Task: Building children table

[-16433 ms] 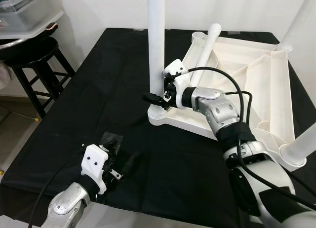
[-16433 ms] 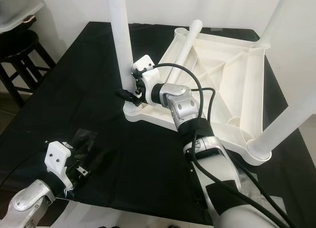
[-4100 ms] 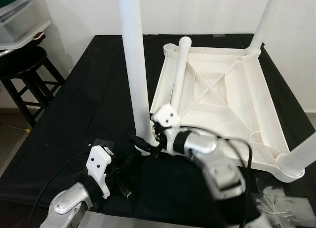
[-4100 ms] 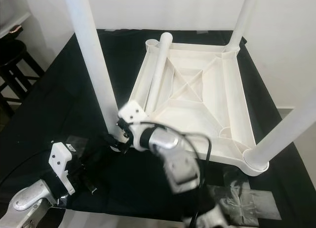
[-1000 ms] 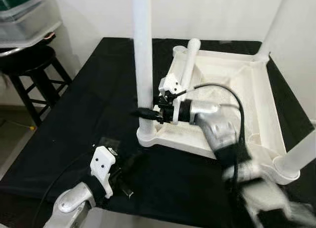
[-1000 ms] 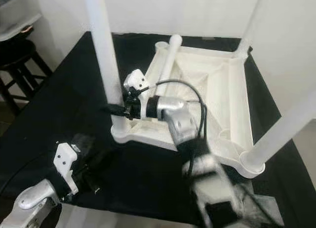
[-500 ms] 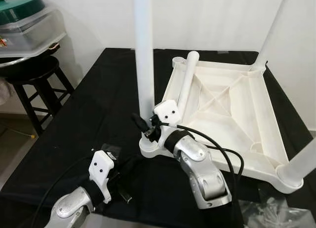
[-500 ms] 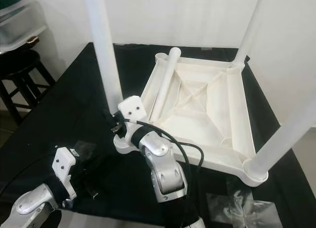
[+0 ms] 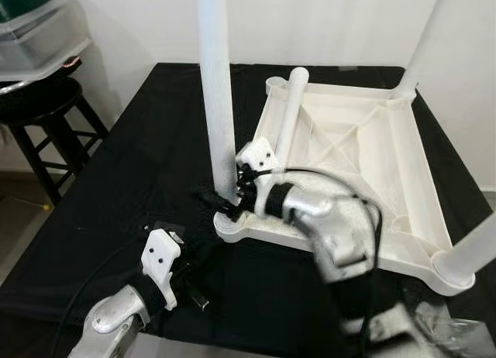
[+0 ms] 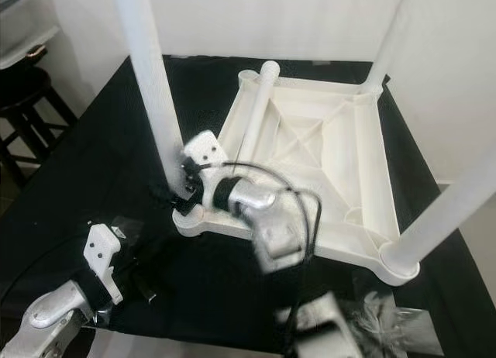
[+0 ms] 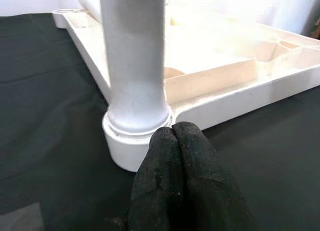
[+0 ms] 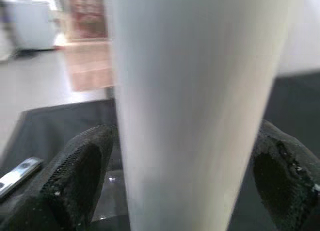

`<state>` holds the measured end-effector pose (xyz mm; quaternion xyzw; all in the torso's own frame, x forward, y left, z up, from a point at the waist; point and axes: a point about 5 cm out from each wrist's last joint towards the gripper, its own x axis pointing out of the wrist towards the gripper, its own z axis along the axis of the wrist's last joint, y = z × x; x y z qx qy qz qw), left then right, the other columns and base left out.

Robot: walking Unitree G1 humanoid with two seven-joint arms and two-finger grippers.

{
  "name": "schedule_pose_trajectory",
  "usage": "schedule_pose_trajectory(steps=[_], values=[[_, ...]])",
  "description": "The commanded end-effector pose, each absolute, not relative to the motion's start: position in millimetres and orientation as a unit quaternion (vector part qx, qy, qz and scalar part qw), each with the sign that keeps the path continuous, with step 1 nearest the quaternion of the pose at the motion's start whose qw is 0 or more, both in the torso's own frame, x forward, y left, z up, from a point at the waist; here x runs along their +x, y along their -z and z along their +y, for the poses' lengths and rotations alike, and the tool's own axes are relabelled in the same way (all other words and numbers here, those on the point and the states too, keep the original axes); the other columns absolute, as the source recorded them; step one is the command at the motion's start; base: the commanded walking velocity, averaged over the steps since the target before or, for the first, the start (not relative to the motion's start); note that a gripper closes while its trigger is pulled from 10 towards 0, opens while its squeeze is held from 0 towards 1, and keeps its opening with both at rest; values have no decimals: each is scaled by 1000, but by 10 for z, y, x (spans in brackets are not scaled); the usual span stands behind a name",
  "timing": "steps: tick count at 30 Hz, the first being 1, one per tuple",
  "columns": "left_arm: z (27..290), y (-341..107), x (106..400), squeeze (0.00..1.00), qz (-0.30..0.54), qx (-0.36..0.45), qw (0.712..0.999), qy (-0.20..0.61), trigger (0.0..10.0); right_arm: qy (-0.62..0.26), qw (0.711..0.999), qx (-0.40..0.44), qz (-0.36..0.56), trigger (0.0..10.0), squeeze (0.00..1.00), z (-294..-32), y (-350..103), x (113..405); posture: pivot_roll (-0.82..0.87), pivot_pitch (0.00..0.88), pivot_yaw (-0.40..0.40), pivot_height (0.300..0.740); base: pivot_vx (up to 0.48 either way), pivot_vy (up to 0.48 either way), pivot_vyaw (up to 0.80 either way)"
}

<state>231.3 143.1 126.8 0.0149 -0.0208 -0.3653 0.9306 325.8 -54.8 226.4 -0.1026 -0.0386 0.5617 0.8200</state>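
The white children's table (image 9: 431,180) lies upside down on a black cloth. Upright legs stand in three corners: near left (image 9: 215,102), far right (image 9: 425,40) and near right (image 9: 477,246). One loose leg (image 9: 288,118) lies across the underside from the far-left corner. My right gripper (image 9: 219,203) is shut on the near-left leg close to its socket. In the right wrist view a black finger (image 12: 80,186) sits on each side of the leg (image 12: 195,116). My left gripper (image 9: 194,292) rests low on the cloth, shut and empty, its fingertips (image 11: 172,133) just short of the socket corner (image 11: 135,126).
A black stool (image 9: 46,110) carrying a clear bin (image 9: 39,32) stands left of the cloth-covered surface. A white wall runs behind. Crumpled clear plastic (image 9: 457,335) lies at the near right edge, and a small dark patch (image 9: 167,228) sits by my left wrist.
The whole view has shifted a little. My right arm has swung and is blurred, while its gripper stays around the near-left leg. The left gripper has moved a little.
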Motion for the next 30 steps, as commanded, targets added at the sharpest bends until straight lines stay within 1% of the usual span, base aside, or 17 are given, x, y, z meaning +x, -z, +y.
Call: schedule_pose_trajectory(steps=[1,2,3,10,11,12,14,16,19,21,22,25,26,27,28,29,30], values=[[1441,-1215,2294,0,-9,19,931,364,10000,-627,771,-114,-24,10000,0,-498,-2194,3192,1,141,10,740,0,0,0],[1441,-1215,2294,0,-9,19,931,364,10000,-627,771,-114,-24,10000,0,-498,-2194,3192,1,141,10,740,0,0,0],[1439,-1215,2292,0,-10,19,931,364,10000,-659,742,-122,-17,10000,0,-534,-2277,3293,3,143,9,740,0,0,0],[1438,-1215,2284,0,-9,21,931,365,10000,-677,728,-107,-9,10000,0,-536,-2395,3475,12,144,9,740,0,0,0],[1438,-1216,2282,0,-9,21,931,365,10000,-688,719,-99,-2,0,0,-533,-2403,3493,11,146,8,740,0,0,0],[1438,-1216,2282,0,-9,21,931,365,10000,-688,719,-99,-2,0,0,-533,-2403,3493,11,146,8,740,0,0,0],[1437,-1218,2281,0,-8,21,931,365,10000,-704,704,-90,6,0,0,-537,-2411,3506,9,147,9,740,0,0,0],[1437,-1218,2281,0,-8,21,931,365,10000,-704,704,-90,6,0,0,-537,-2411,3506,9,147,9,740,0,0,0],[1431,-1222,2281,0,-9,20,931,365,10000,-712,696,-95,17,0,0,-583,-2365,3519,8,149,8,740,0,0,0],[1431,-1225,2280,0,-9,20,931,365,10000,-710,697,-98,17,0,0,-617,-2334,3535,4,151,11,740,0,0,0],[1431,-1226,2280,0,-9,20,931,365,10000,-699,708,-100,13,0,0,-643,-2319,3545,4,151,11,740,0,0,0],[1433,-1229,2277,0,-10,19,931,365,10000,-692,715,-101,9,0,0,-657,-2312,3551,-1,155,11,740,0,0,0],[1435,-1233,2275,0,-10,19,931,365,10000,-671,734,-100,5,0,0,-681,-2292,3567,-4,159,11,740,0,0,0],[1435,-1233,2275,0,-10,19,931,365,10000,-671,734,-100,5,0,0,-681,-2292,3567,-4,159,11,740,0,0,0],[1440,-1236,2271,0,-10,18,931,365,10000,-634,766,-107,1,0,0,-710,-2236,3569,-4,165,8,740,0,0,0],[1450,-1239,2265,0,-10,18,931,365,10000,-540,838,-74,15,0,0,-685,-2079,3555,-10,169,4,740,0,0,0],[1450,-1239,2265,0,-10,18,931,365,10000,-540,838,-74,15,0,0,-685,-2079,3555,-10,169,4,740,0,0,0]])
